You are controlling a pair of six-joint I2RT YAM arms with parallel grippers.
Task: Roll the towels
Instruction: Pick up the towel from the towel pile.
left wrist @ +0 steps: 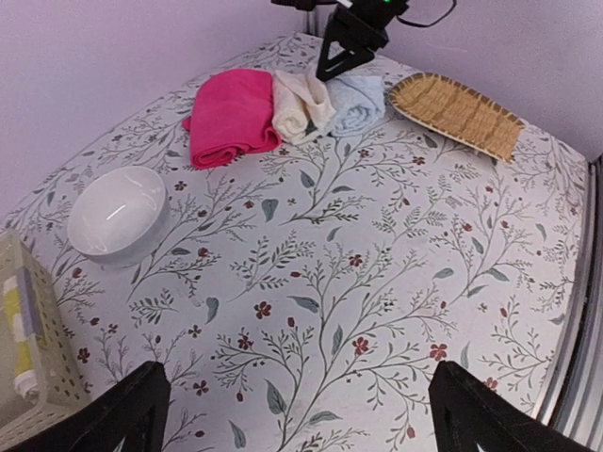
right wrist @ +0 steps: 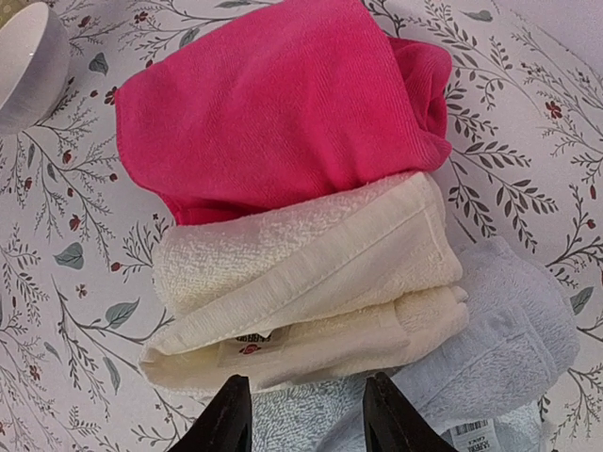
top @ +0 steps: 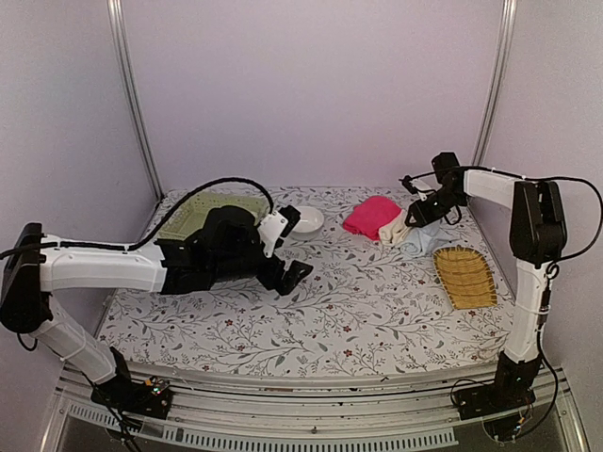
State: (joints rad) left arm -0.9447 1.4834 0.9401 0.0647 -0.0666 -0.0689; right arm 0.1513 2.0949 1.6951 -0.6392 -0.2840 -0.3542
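My left gripper (left wrist: 297, 381) is wide open and empty, high over the floral-print tabletop (left wrist: 358, 282), just right of the pale green plastic basket (top: 203, 215). My right gripper (right wrist: 306, 414) is at the far right, jaws partly apart, nothing pinched. It sits over three touching towels: the bright pink folded towel (right wrist: 283, 104) on the left, the cream-white terry towel (right wrist: 301, 273) in the middle, and the pale blue towel (right wrist: 509, 348) on the right. Can't tell if the fingertips touch cloth. The yellow woven slatted tray (top: 464, 276) lies near-right of them.

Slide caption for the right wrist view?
Right fingers over a cream towel lying between a pink towel and a pale blue towel.
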